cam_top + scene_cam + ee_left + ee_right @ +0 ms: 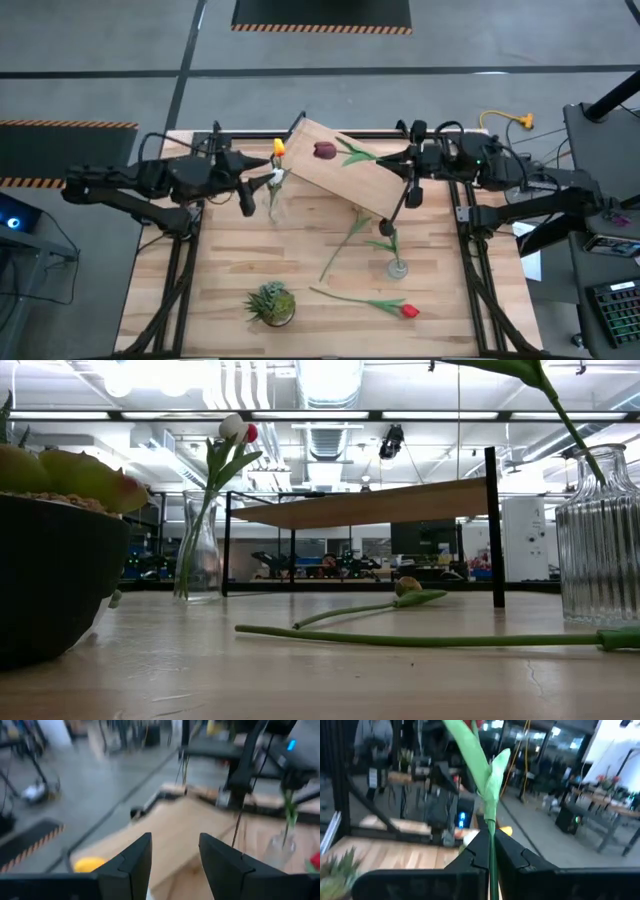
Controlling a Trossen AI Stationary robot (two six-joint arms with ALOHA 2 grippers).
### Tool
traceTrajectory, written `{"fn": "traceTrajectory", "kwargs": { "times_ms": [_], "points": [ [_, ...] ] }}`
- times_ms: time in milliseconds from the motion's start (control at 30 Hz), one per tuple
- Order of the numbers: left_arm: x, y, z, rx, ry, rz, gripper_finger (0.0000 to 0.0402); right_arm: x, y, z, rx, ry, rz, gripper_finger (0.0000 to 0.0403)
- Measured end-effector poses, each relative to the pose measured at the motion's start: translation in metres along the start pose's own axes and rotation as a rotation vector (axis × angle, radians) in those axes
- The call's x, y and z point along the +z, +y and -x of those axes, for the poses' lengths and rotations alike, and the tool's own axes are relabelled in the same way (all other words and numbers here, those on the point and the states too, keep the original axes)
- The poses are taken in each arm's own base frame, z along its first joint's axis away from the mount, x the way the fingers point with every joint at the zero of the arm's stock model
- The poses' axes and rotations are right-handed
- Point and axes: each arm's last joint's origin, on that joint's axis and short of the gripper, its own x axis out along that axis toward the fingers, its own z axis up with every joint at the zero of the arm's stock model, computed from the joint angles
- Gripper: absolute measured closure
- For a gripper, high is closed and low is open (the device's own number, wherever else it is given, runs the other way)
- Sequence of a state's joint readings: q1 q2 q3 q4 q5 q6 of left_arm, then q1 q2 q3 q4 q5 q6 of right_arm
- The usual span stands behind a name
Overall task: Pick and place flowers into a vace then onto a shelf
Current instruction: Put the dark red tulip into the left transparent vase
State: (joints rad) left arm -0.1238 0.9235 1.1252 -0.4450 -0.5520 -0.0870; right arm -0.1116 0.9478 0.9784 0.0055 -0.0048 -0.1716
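My right gripper (408, 160) hangs at the shelf's right end, shut on a maroon-headed flower (325, 150) that reaches out over the shelf (350, 185), a light board on black legs. My left gripper (262, 180) stands open beside a clear vase (274, 198) that holds a yellow flower (279, 148) and a white one. In the left wrist view nothing is between the fingers (132, 865). A ribbed vase (398, 266) holds one stem. Two flowers lie flat on the table, a pale one (345, 240) and a red one (385, 304). My right gripper pinches the flower's thin green stem (492, 832) between its two fingers, below the leaves. The fingers come level from the table's right. The stem and leaves rise past the fingertips, and the head (475, 724) is far beyond them. The flower is clear of the table.
A small potted plant (272, 304) stands near the table's front edge and fills the low view's left (50, 560). The shelf sits askew at the far middle. Bare tabletop (230, 250) lies at the left between the clear vase and the plant.
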Motion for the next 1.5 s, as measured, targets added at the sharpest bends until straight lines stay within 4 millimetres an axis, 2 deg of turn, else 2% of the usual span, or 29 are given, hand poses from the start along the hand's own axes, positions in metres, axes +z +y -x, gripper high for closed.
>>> {"fn": "traceTrajectory", "kwargs": {
  "times_ms": [167,333,533,667,833,933,1267,1500],
  "points": [
    [-0.012,-0.004,-0.004,-0.101,-0.23,-0.009,0.0253,-0.012,0.003,-0.005,0.023,-0.114,-0.02,0.0394],
    [-0.02,-0.013,-0.013,-0.202,-0.401,-0.053,0.0253,-0.021,0.005,-0.009,0.035,-0.138,-0.034,0.0394],
    [-0.021,-0.027,-0.034,-0.215,-0.498,-0.147,0.0247,-0.022,0.005,-0.01,0.036,-0.135,-0.038,0.0394],
    [-0.011,-0.038,-0.054,-0.211,-0.476,-0.174,0.0205,-0.021,0.005,-0.01,0.035,-0.139,-0.037,0.0394],
    [0.015,-0.048,-0.081,-0.177,-0.486,-0.175,0.0124,-0.021,0.005,-0.01,0.035,-0.14,-0.035,0.0394],
    [0.03,-0.052,-0.097,-0.161,-0.481,-0.178,0.0096,-0.021,0.005,-0.01,0.034,-0.14,-0.034,0.0394],
    [0.053,-0.064,-0.145,-0.165,-0.426,-0.211,0.0089,-0.017,0.005,-0.005,0.031,-0.159,-0.028,0.0394],
    [0.061,-0.065,-0.159,-0.191,-0.459,-0.211,0.0089,-0.018,0.005,-0.005,0.032,-0.155,-0.021,0.0394]
  ]
}}
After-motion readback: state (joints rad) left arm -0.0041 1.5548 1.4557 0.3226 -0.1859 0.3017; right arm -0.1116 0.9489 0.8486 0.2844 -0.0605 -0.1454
